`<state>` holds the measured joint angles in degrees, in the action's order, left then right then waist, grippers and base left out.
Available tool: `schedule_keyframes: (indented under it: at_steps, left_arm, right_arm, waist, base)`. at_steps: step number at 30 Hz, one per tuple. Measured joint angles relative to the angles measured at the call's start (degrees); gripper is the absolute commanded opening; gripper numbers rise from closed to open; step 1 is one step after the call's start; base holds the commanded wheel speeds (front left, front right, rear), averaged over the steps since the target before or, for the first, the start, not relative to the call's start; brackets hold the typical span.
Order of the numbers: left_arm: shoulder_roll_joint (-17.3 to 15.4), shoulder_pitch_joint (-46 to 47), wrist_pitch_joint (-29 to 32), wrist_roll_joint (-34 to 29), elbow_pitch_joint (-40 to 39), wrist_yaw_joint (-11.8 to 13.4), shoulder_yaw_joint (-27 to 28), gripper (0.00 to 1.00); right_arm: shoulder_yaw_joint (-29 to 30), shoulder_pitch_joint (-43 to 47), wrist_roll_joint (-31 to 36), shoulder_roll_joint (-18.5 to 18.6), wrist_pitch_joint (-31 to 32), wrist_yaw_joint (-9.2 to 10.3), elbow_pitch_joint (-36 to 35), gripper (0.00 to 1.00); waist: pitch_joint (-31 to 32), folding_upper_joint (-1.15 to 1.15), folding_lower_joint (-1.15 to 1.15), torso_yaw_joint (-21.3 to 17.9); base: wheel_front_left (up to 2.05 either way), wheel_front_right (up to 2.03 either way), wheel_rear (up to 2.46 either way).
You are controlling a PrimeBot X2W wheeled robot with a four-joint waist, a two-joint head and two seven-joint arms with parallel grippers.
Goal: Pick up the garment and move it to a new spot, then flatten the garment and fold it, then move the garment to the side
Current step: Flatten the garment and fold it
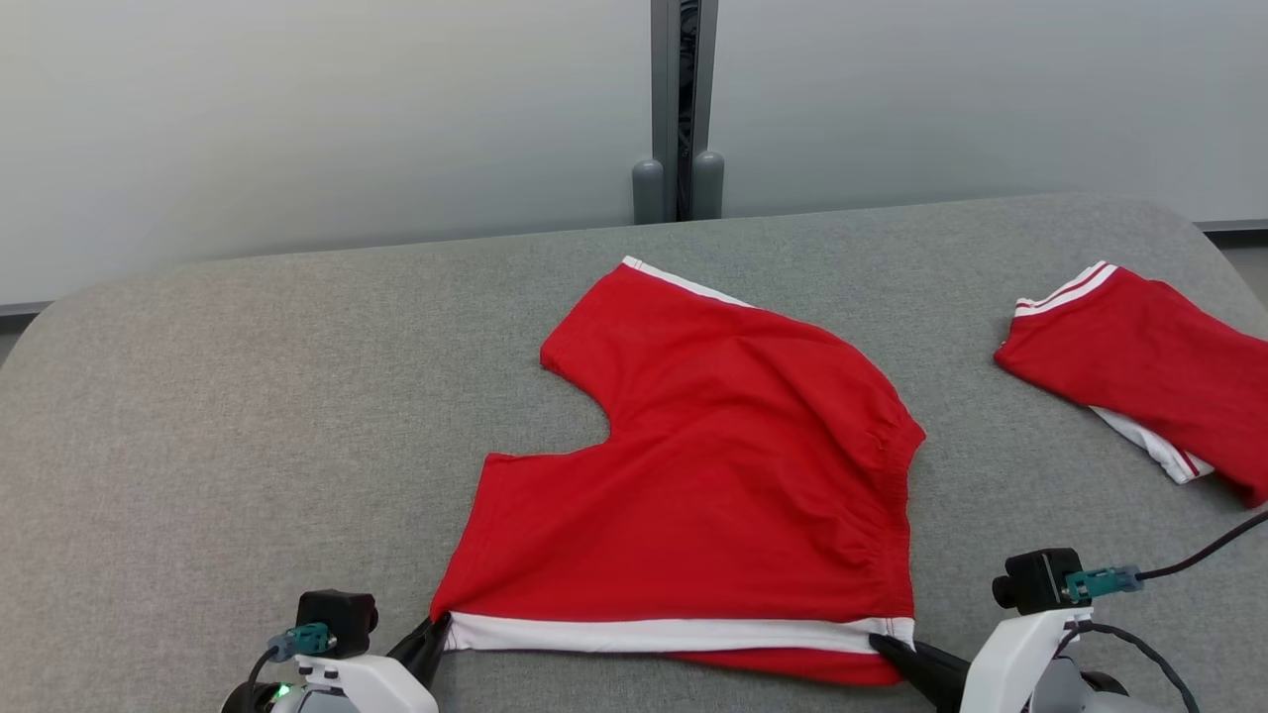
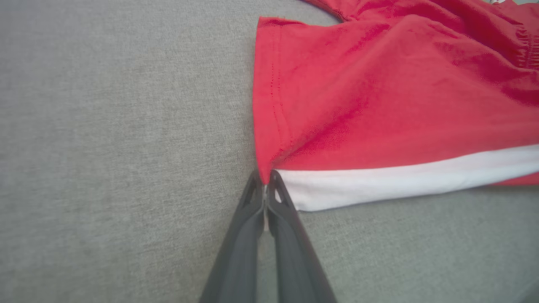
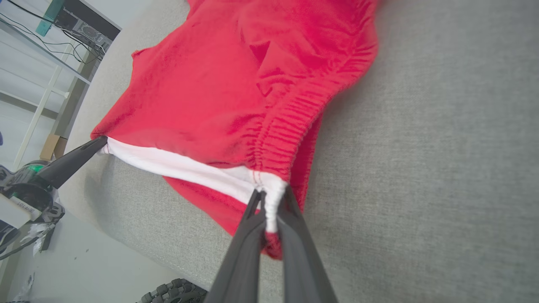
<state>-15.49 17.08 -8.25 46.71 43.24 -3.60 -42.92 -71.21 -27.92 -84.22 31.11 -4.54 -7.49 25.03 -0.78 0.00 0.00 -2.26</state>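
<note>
The left gripper [image 2: 265,184] is pinched tight on the near hem corner of the red shorts [image 1: 713,465], where the white side stripe [image 1: 664,634] begins; the right gripper [image 3: 270,200] clamps the waistband end of that same stripe. The shorts lie spread on the grey cushioned table [image 1: 248,416], near its front edge. A second red garment [image 1: 1139,366] lies apart at the right
</note>
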Motion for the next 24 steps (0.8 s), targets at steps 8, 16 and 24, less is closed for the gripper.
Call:
schedule_keyframes:
  at_steps: [8,16,24]
  left_arm:
    - [-3.11,-2.89,1.15,0.15,-9.03,3.53,0.65,0.00]
    - [-5.72,-3.60,3.19,1.79,-16.78,5.77,2.64,0.00]
    - [-8.38,0.54,7.78,2.71,-22.14,7.54,4.34,0.00]
  right_arm:
    - [0.03,0.54,-0.13,0.07,-0.74,0.00,-0.91,0.00]
    - [1.92,0.15,-0.59,0.35,-3.41,0.00,-2.41,0.00]
    - [4.33,-1.87,-1.05,0.36,-6.19,0.00,-4.11,0.00]
  waist:
    - [-0.02,0.00,0.00,0.20]
    - [-0.95,0.00,0.00,0.33]
    - [-2.80,0.00,0.00,-0.38]
  base:
    - [0.00,0.00,0.00]
    - [0.00,0.00,0.00]
    - [0.00,0.00,0.00]
